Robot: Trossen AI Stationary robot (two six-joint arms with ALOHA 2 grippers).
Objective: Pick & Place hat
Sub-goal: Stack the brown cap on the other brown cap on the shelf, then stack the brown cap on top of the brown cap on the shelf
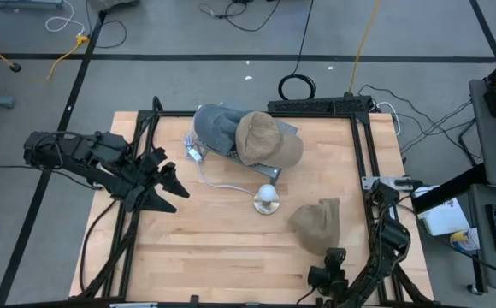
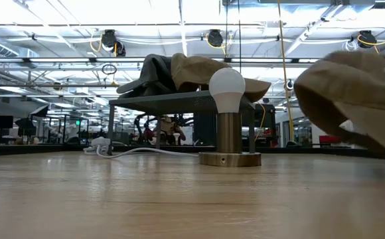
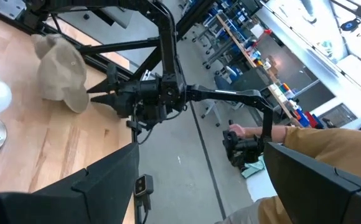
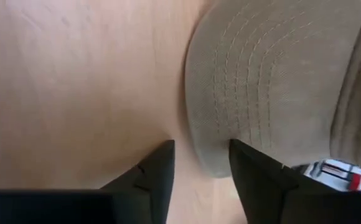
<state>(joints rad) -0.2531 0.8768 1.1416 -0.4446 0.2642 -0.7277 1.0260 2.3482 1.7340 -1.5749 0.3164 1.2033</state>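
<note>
A tan cap (image 1: 318, 224) lies on the wooden table near its right near corner, resting on its brim and crown; it also fills the right of the low view (image 2: 358, 99). My right gripper (image 1: 332, 257) is just on the near side of it and only partly open. In its wrist view (image 4: 202, 149), the stitched brim's rounded edge (image 4: 213, 163) lies in the gap between the fingertips. My left gripper (image 1: 174, 184) hovers open over the table's left side, far from the cap (image 3: 59, 68). Two more caps, blue-grey (image 1: 214, 128) and tan (image 1: 267, 139), rest on a small rack. My right gripper comes at the cap's brim edge (image 4: 221, 158) low and close to the table, from the near side, with one finger (image 4: 159, 171) on the bare wood side and the other (image 4: 255, 177) against the brim. Whether a finger touches the brim, I cannot tell.
A small lamp with a white bulb (image 1: 267, 198) stands mid-table, just left of the tan cap, with a white cord (image 1: 218, 181) running toward the rack (image 2: 179, 103). Black frame rails (image 1: 363, 162) line the table's left and right sides. Bare wood lies along the near edge.
</note>
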